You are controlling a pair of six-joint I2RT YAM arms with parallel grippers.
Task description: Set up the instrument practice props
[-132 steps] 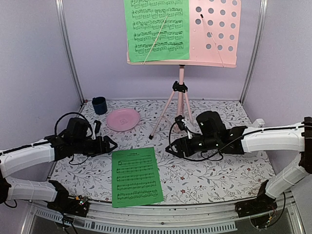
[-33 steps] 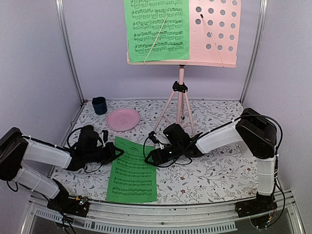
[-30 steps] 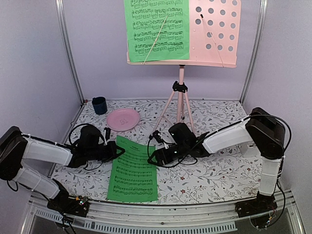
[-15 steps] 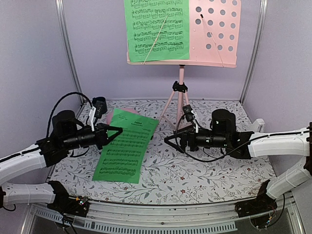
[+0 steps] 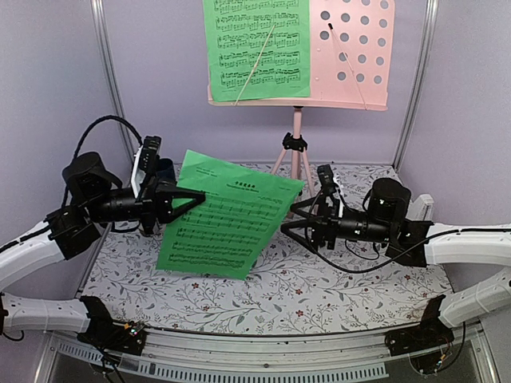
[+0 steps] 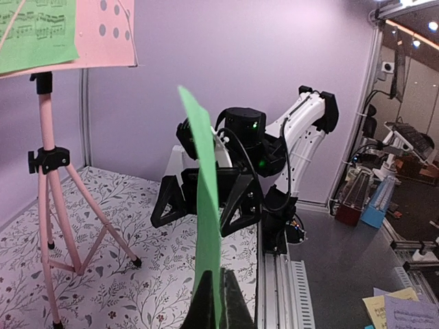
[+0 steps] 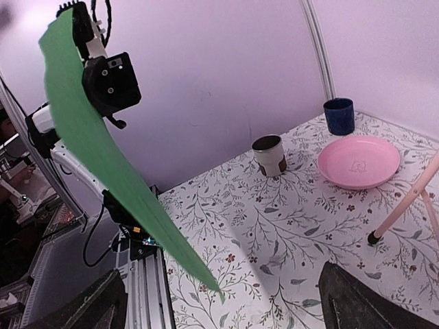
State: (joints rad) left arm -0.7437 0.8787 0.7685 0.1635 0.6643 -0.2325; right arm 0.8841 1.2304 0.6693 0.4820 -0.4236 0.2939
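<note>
The pink music stand stands at the table's 12 o'clock. Its perforated desk is cut off by the top of the overhead view, and its feet are hidden behind the raised sheet and the right arm. The held green sheet hangs tilted above the table, just left of centre. In the left wrist view it shows only as a thin edge. The left gripper has its jaws closed on the sheet's 9 o'clock edge. The right gripper sits at the sheet's 3 o'clock edge with its jaws spread wide and nothing clamped between them. Whether it touches the paper cannot be told. At the table's 3 o'clock edge, a white object peeks out behind the right arm, too covered to identify. The pink plate, the dark blue cup and a pale cup with a dark rim show clearly only from the right wrist. There are two green pages, counting the one on the desk. There is also one stand, one plate and two cups.
</note>
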